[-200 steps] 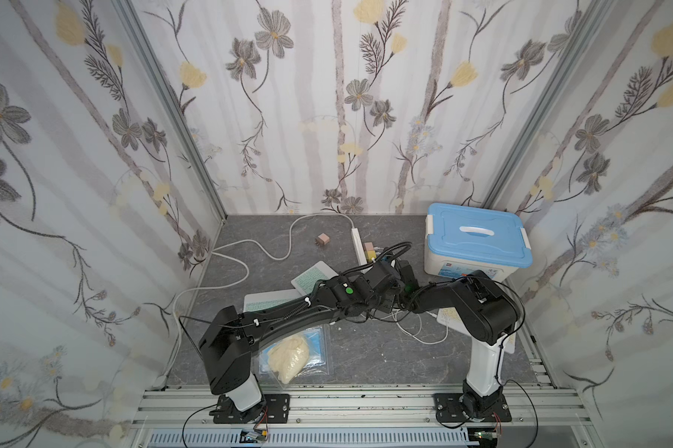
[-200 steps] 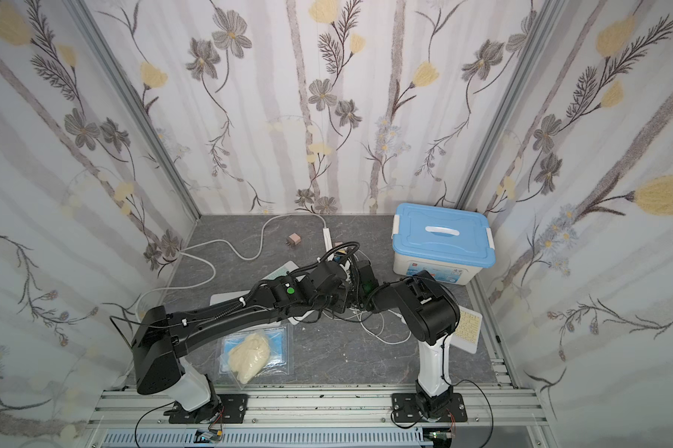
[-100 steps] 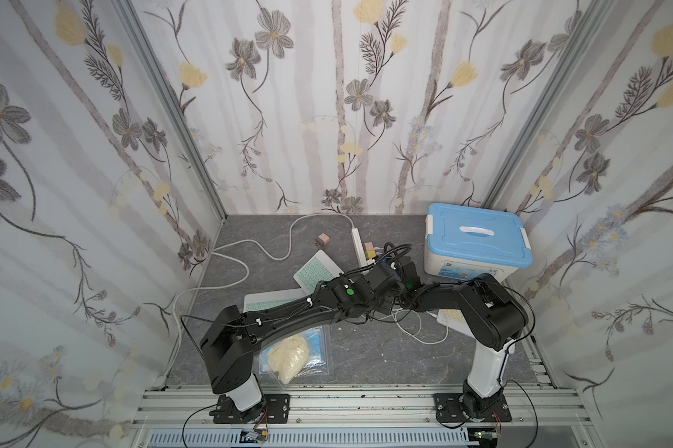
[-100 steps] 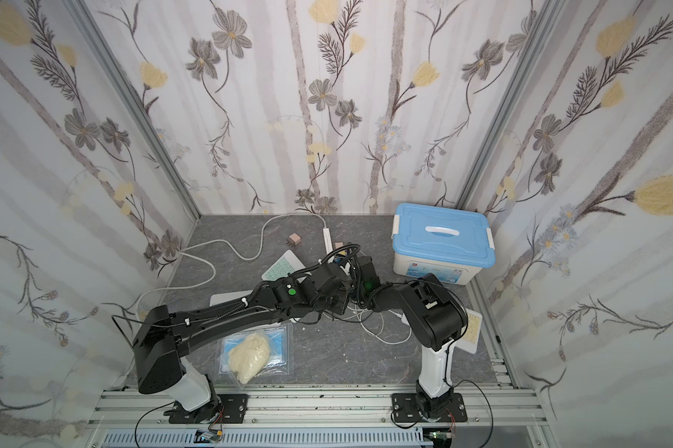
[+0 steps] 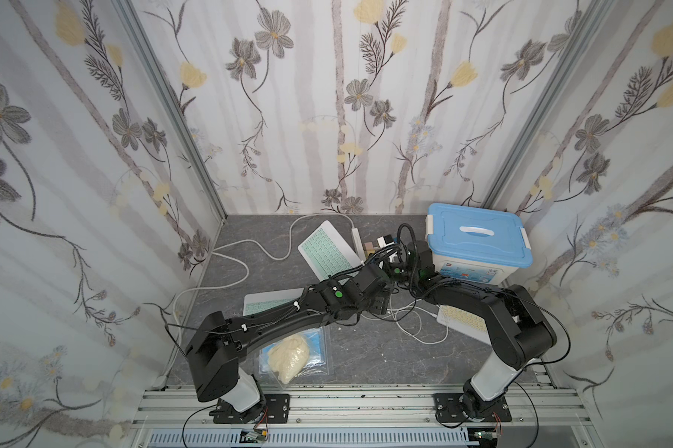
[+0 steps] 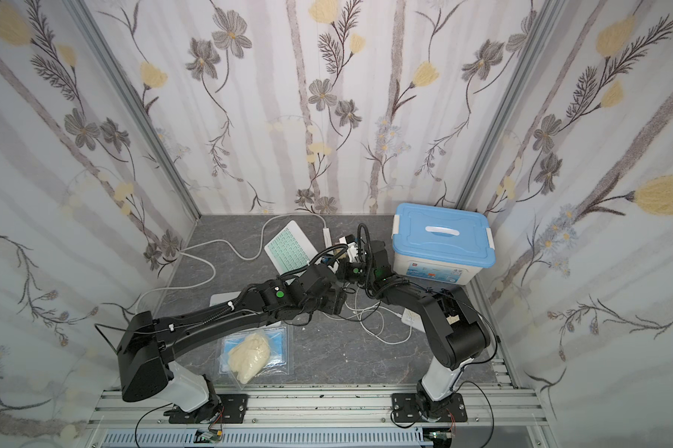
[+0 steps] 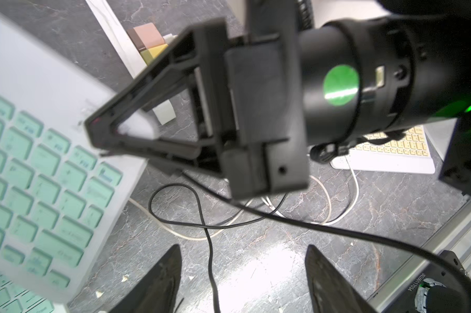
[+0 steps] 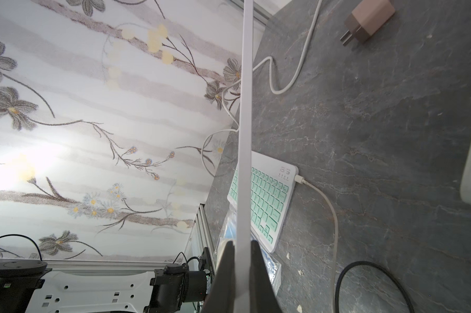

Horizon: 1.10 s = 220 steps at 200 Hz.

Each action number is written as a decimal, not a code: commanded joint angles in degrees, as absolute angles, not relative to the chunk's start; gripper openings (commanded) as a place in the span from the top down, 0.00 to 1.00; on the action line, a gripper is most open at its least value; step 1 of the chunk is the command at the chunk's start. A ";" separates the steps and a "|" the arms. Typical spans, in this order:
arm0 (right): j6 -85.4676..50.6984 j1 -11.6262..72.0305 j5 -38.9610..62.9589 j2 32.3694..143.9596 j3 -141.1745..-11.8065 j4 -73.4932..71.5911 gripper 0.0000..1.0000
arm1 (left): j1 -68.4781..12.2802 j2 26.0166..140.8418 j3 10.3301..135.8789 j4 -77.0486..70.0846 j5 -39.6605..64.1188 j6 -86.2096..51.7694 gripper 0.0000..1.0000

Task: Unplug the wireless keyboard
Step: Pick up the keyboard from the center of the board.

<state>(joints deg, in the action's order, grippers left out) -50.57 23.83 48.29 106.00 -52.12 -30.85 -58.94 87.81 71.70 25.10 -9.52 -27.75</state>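
Observation:
A white wireless keyboard (image 5: 329, 248) with mint keys hangs tilted above the table; it also shows in a top view (image 6: 290, 248) and in the left wrist view (image 7: 39, 176). My right gripper (image 8: 241, 244) is shut on its thin white edge, beside the blue-lidded box (image 5: 391, 267). My left gripper (image 7: 242, 271) stands open over bare table below the keyboard, apart from it, with only a thin black wire (image 7: 210, 244) between its fingers. A loose white cable (image 7: 324, 216) lies looped on the table. No cable shows on the keyboard's visible edges.
A blue-lidded box (image 5: 478, 248) stands at the back right. A second mint keyboard (image 8: 261, 200) lies flat with a white cable plugged in. A yellow-keyed keyboard (image 5: 463, 324), a power strip (image 5: 356, 236), a loose pink charger (image 8: 368, 23) and a bagged cream lump (image 5: 292, 353) also lie here.
My left gripper has gone from shut to open. The right gripper has closed fully on the keyboard's edge, and the keyboard has risen and swung toward the back wall.

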 commanded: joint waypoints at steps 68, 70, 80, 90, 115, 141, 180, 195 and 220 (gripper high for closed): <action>-49.48 18.40 48.76 99.08 -62.69 -30.65 1.00 | -48.58 73.40 64.77 23.37 -1.45 -27.65 0.02; -49.48 18.31 48.71 98.95 -62.96 -30.49 1.00 | -48.36 73.15 64.66 23.36 -1.24 -27.50 0.01; -49.48 17.89 48.52 98.53 -64.44 -30.31 1.00 | -47.46 72.36 64.36 23.11 0.11 -26.76 0.00; -49.40 17.74 48.15 98.22 -65.81 -29.93 1.00 | -46.79 72.38 64.16 23.19 1.51 -25.78 0.00; -49.37 17.06 47.12 97.86 -68.33 -29.11 1.00 | -45.80 72.39 64.03 24.70 3.73 -23.77 0.00; -49.65 16.11 46.25 97.31 -70.22 -29.18 1.00 | -45.81 73.12 63.36 27.05 4.84 -22.04 0.00; -49.48 14.77 46.09 96.68 -71.98 -28.90 1.00 | -45.76 71.63 59.17 24.48 10.94 -21.28 0.01; -49.39 14.17 46.55 96.20 -71.90 -28.99 1.00 | -45.22 68.09 57.53 22.81 12.35 -21.34 0.00; -49.48 13.55 47.37 94.96 -70.55 -30.53 1.00 | -41.14 64.09 57.08 20.65 20.99 -21.59 0.00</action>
